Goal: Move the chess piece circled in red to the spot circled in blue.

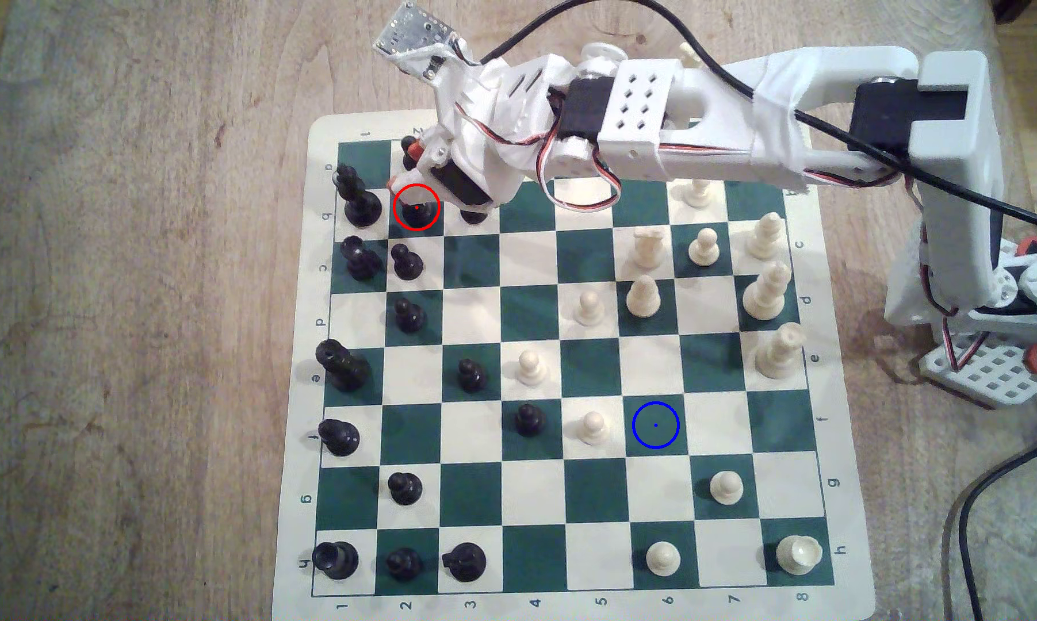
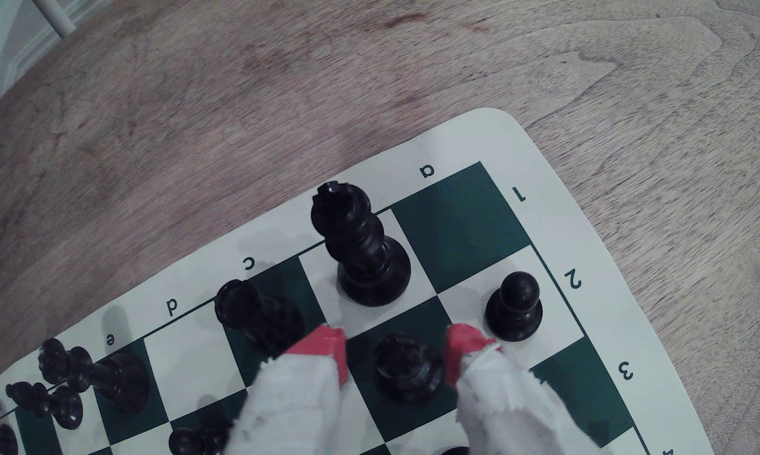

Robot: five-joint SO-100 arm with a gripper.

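Observation:
The chess piece circled in red (image 1: 416, 213) is a glossy black piece on a green square near the board's far corner at the exterior view's left. In the wrist view this piece (image 2: 406, 367) stands upright between my two red-tipped, white-wrapped fingers (image 2: 325, 350). My gripper (image 2: 395, 354) is open and straddles it; a gap shows on one side, while the other finger sits very close. Seen from outside, the gripper (image 1: 405, 167) hangs just over the piece. The spot circled in blue (image 1: 655, 424) is a bare green square far across the board.
A tall black piece (image 2: 360, 245) and a black pawn (image 2: 514, 306) stand on squares adjoining the gripped-around piece. Black pieces line the exterior view's left side of the board (image 1: 593, 597), white pieces its right. A white pawn (image 1: 592, 427) stands next to the blue-ringed square.

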